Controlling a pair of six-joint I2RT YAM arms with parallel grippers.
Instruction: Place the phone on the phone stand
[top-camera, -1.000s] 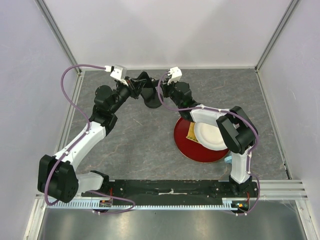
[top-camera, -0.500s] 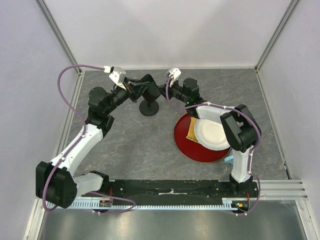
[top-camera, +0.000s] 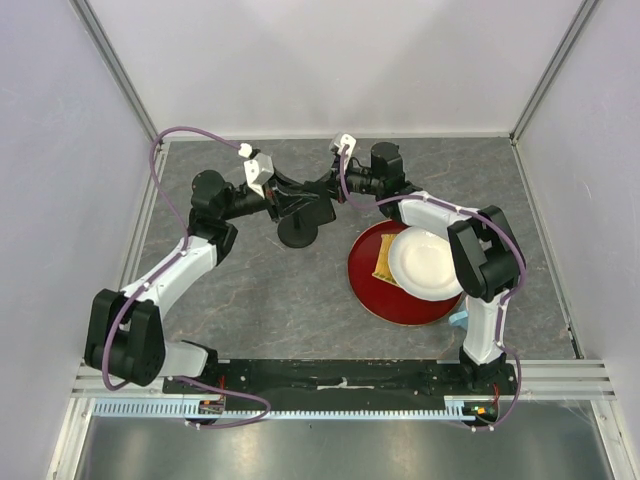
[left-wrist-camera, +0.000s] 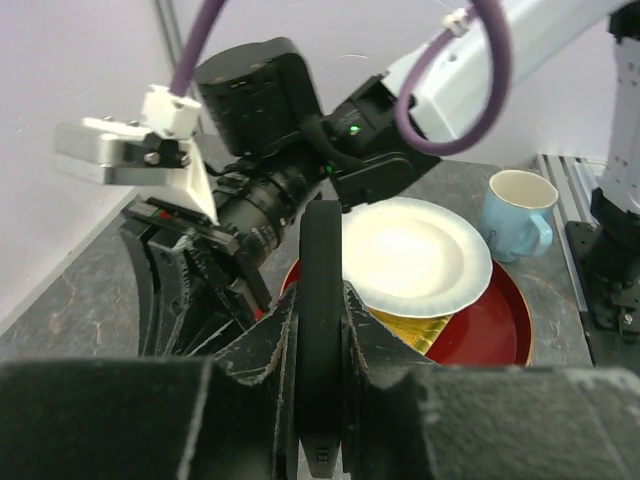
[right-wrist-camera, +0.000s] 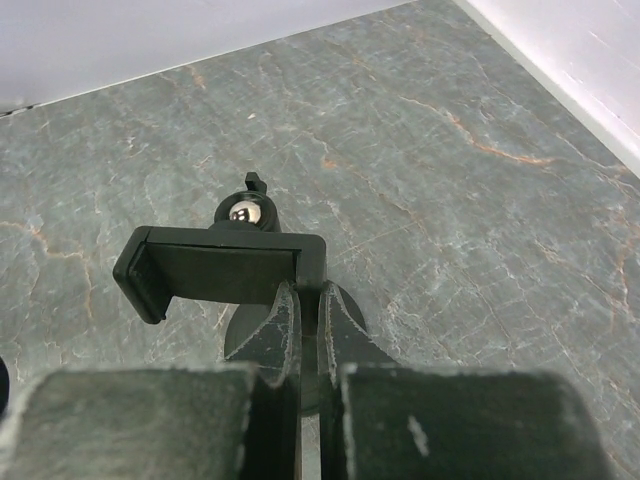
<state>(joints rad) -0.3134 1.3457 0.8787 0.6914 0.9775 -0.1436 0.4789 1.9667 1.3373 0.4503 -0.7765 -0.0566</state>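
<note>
Phone (left-wrist-camera: 320, 260), flat, shiny, black, squeezed in black left gripper (left-wrist-camera: 320, 335), close by small black round-foot phone stand (right-wrist-camera: 220, 268) at far middle of grey table (top-camera: 260, 290), right gripper (right-wrist-camera: 305, 295) pinching its clip (the top part).

The glossy black phone (left-wrist-camera: 320, 300) is seen edge-on and upright at the frame's centre. The black phone stand (right-wrist-camera: 215, 268) is shown left of centre, its clamp head set level above a round disc base.
</note>
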